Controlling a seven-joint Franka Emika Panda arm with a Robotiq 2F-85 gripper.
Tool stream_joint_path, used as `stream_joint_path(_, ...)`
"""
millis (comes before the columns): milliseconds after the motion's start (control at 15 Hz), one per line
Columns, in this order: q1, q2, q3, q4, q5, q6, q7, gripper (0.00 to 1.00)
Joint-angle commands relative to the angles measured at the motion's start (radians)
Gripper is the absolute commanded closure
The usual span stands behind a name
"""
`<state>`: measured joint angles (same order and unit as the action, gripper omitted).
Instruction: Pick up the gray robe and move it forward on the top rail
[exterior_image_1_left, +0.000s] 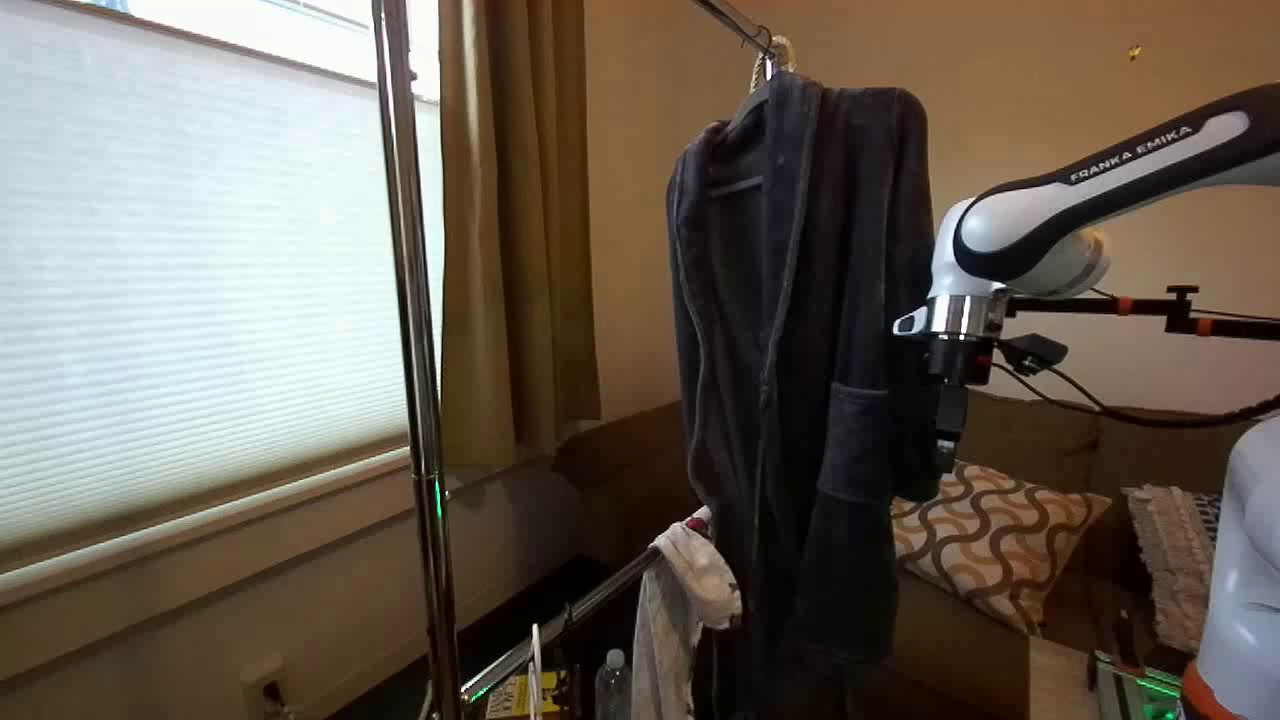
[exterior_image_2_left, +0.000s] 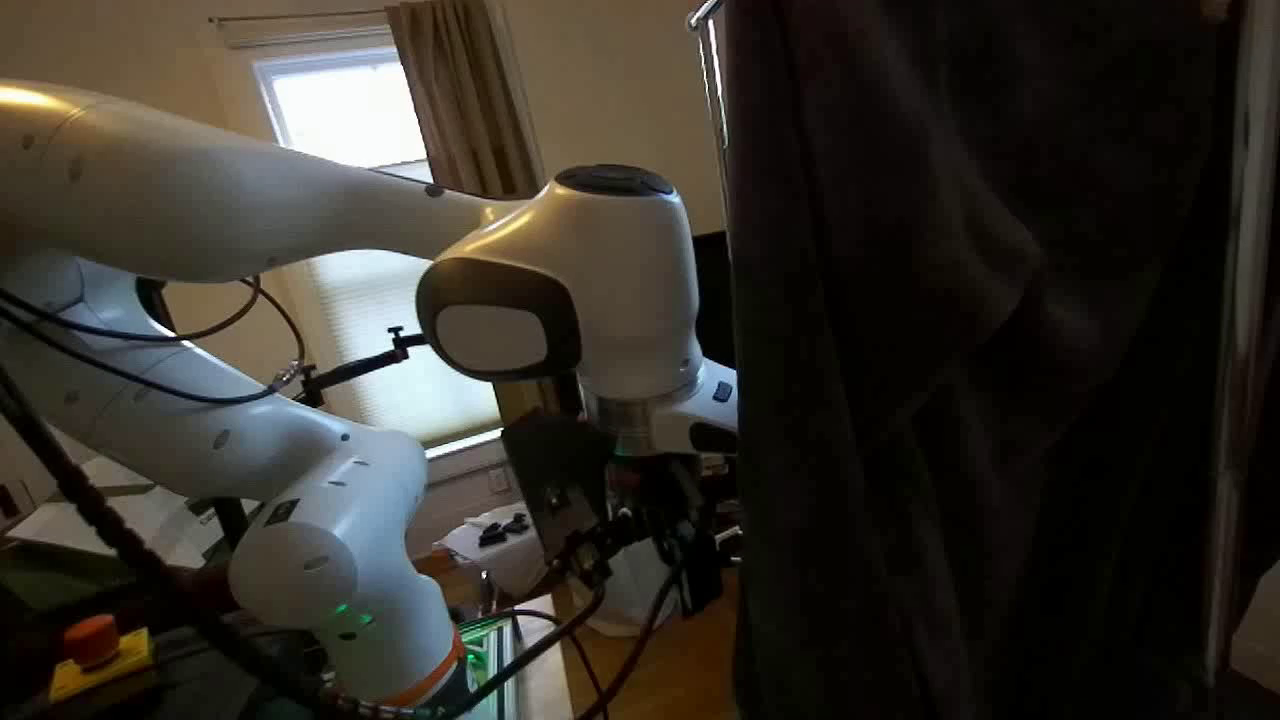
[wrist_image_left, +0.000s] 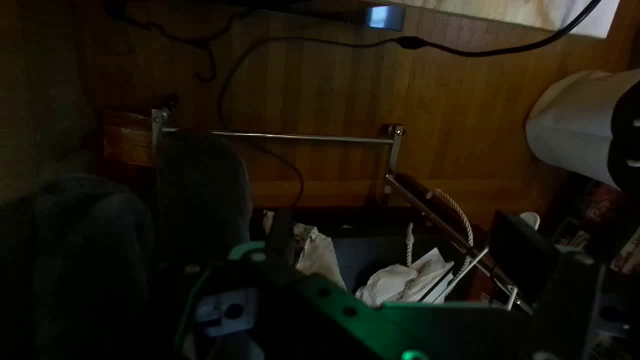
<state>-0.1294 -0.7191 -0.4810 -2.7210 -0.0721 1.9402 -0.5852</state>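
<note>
The gray robe (exterior_image_1_left: 800, 350) hangs on a hanger from the top rail (exterior_image_1_left: 732, 18), high in an exterior view. The robe (exterior_image_2_left: 960, 350) fills the right of an exterior view, very dark, and hides part of the gripper there. My gripper (exterior_image_1_left: 947, 445) points down beside the robe's sleeve, well below the rail; whether it touches the cloth cannot be told. In the wrist view the gripper's (wrist_image_left: 400, 237) two fingers stand wide apart with nothing held between them. The robe's dark plush cloth (wrist_image_left: 200, 185) lies left of the left finger there.
A tall chrome pole (exterior_image_1_left: 412, 300) stands left of the robe. A small white cloth (exterior_image_1_left: 685, 590) hangs on the lower bar (exterior_image_1_left: 590, 600). A patterned cushion (exterior_image_1_left: 990, 540) lies behind. A black camera arm (exterior_image_1_left: 1090, 304) extends behind the gripper. A white bin (wrist_image_left: 570, 120) shows in the wrist view.
</note>
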Motion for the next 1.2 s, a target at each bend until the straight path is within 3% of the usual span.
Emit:
stream_joint_path(0,-0.022,0.007,0.022,0.002,0.016,-0.002,-0.014,0.00)
stream_joint_path(133,-0.011,-0.015,0.038,-0.010,0.045,0.002,-0.002,0.00)
stream_joint_path(400,0.050,-0.157,0.152,-0.054,0.134,-0.025,0.009,0.00)
stream_joint_path(667,0.103,-0.322,0.263,0.005,0.181,-0.037,0.067,0.00)
stream_joint_path(933,0.141,-0.447,0.261,0.162,0.203,-0.070,0.123,0.00)
stream_joint_path(1133,0.164,-0.491,0.247,0.297,0.194,-0.032,0.141,0.00)
